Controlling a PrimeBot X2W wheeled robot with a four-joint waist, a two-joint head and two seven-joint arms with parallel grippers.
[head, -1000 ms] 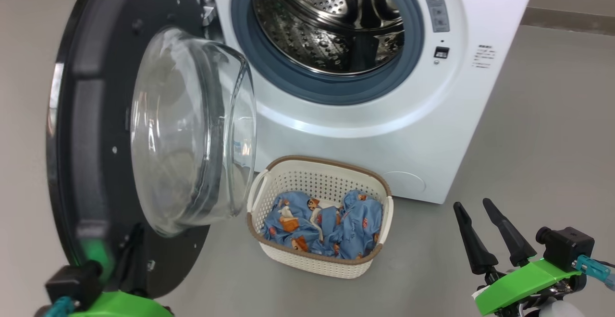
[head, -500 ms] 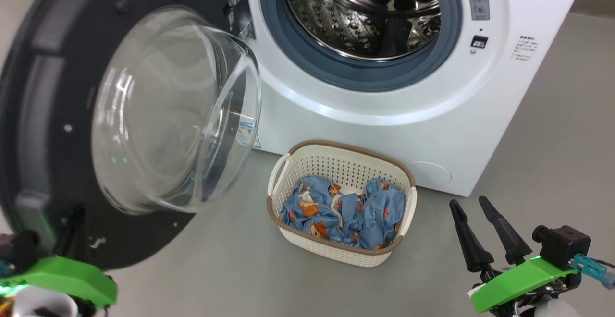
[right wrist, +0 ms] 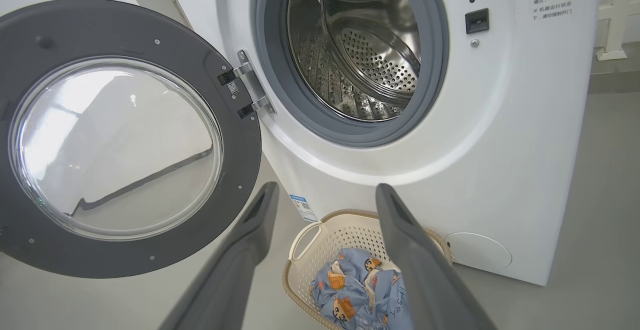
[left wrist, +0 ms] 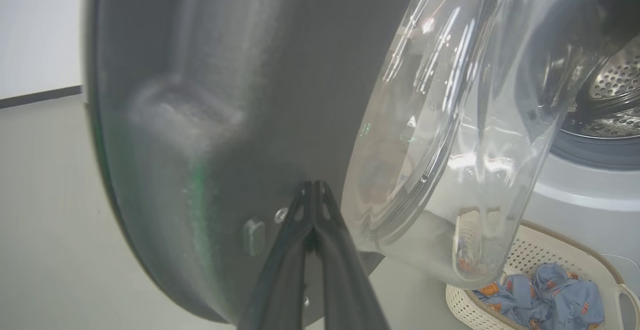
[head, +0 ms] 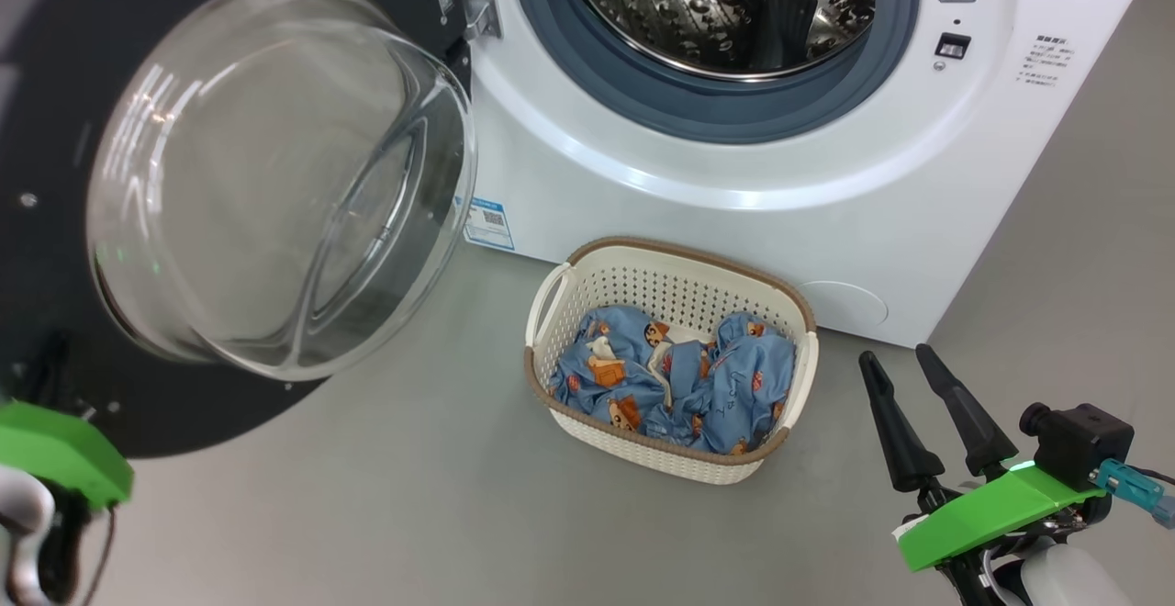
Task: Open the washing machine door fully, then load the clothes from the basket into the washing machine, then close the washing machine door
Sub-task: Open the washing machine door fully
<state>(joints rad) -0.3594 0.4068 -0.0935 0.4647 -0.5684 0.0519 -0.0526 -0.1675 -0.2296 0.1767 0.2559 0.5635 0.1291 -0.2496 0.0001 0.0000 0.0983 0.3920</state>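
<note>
Left gripper (left wrist: 313, 185), fingers pinched shut against the door (left wrist: 210, 70), should push it steadily wider; right gripper (head: 895, 355) hangs spread wide

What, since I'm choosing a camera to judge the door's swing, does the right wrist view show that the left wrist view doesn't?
Right wrist view's extras: the hinge, blue label, open right gripper. Left wrist view's extras: shut left gripper, tips at the dark rim of the washing machine door. Shared: that door, the drum, basket and clothes.
</note>
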